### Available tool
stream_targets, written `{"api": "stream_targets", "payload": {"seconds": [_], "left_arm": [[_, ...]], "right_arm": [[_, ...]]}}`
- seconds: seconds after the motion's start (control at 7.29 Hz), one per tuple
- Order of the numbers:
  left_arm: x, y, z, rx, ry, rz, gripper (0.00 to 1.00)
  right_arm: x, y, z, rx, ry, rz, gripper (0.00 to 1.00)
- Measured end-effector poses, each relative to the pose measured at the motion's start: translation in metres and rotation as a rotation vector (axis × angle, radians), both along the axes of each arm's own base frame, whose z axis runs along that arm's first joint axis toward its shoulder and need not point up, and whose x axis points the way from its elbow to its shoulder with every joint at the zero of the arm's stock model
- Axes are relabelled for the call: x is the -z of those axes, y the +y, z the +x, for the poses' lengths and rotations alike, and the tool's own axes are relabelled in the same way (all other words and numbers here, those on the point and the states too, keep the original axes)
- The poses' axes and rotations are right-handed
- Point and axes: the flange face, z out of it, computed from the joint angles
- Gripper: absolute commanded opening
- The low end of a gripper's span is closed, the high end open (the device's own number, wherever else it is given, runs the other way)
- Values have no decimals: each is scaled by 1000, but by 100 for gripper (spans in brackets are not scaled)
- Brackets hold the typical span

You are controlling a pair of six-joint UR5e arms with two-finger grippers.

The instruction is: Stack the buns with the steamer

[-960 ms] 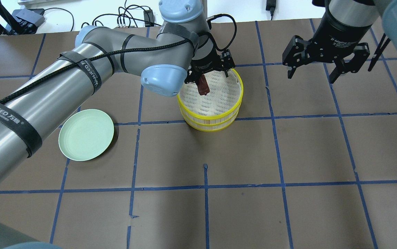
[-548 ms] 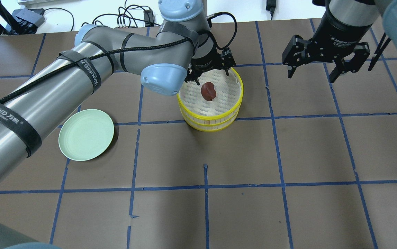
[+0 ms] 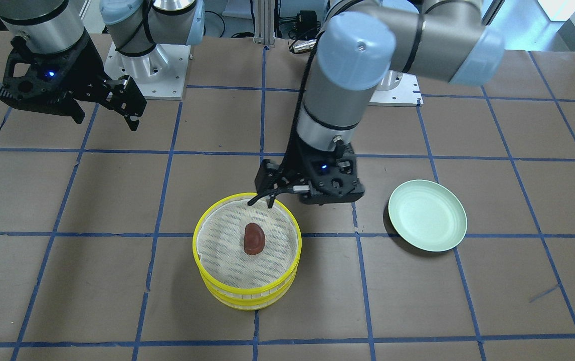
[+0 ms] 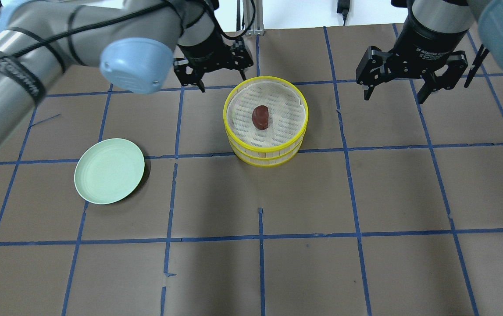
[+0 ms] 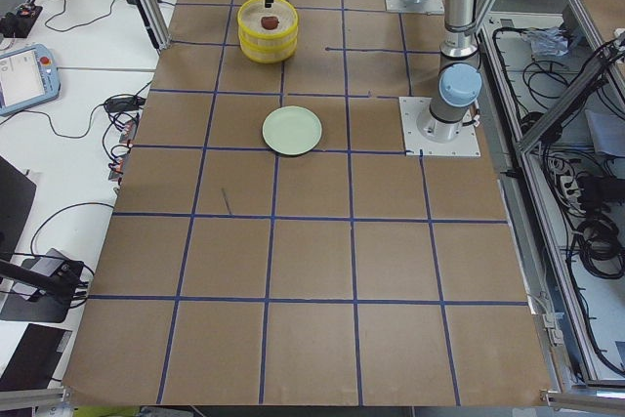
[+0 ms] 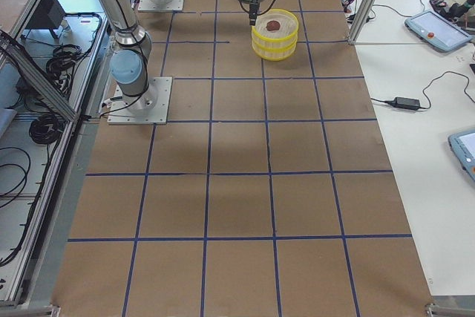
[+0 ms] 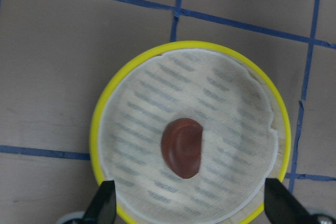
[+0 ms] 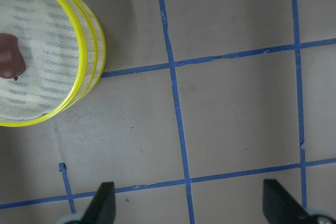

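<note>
A stacked yellow steamer [image 4: 230, 131] stands at the table's middle back. The reddish-brown bun [image 4: 260, 116] lies alone on the white liner of its top tray, as the left wrist view [image 7: 182, 147] and the front view [image 3: 253, 238] also show. The white bun is not in view. My left gripper [image 4: 216, 72] is open and empty, hovering just behind and to the left of the steamer [image 3: 194, 240]. My right gripper [image 4: 394, 94] is open and empty, raised well to the steamer's right; its wrist view shows the steamer's edge [image 8: 90, 51].
A pale green plate [image 4: 109, 170] sits empty on the left part of the table, apart from the steamer; it also shows in the front view [image 3: 427, 215]. Brown paper with blue tape lines covers the table. Cables lie beyond the far edge.
A second ago my left gripper held the reddish-brown bun over the top tray. It let go, the bun now lies on the liner, and the left arm has drawn back leftward.
</note>
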Motion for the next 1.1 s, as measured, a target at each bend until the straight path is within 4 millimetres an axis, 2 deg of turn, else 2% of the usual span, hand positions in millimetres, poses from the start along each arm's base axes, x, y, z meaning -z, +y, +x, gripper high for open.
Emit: {"api": "stream_targets", "payload": {"seconds": [0.14, 0.27, 0.41, 0.69, 1.1], "left_arm": [[-21, 14, 43, 38, -46, 34, 98], [-37, 31, 75, 67, -105, 66, 98], [-42, 48, 92, 94, -141, 93, 98], [-36, 67, 96, 119, -155, 122, 99], [-38, 75, 94, 132, -136, 140, 99]], "right_arm": [[1, 2, 11, -17, 5, 1, 100], [2, 4, 18, -26, 6, 2, 100], [2, 5, 21, -27, 4, 1, 100], [1, 8, 24, -24, -2, 6, 100], [-1, 10, 26, -27, -7, 4, 100]]}}
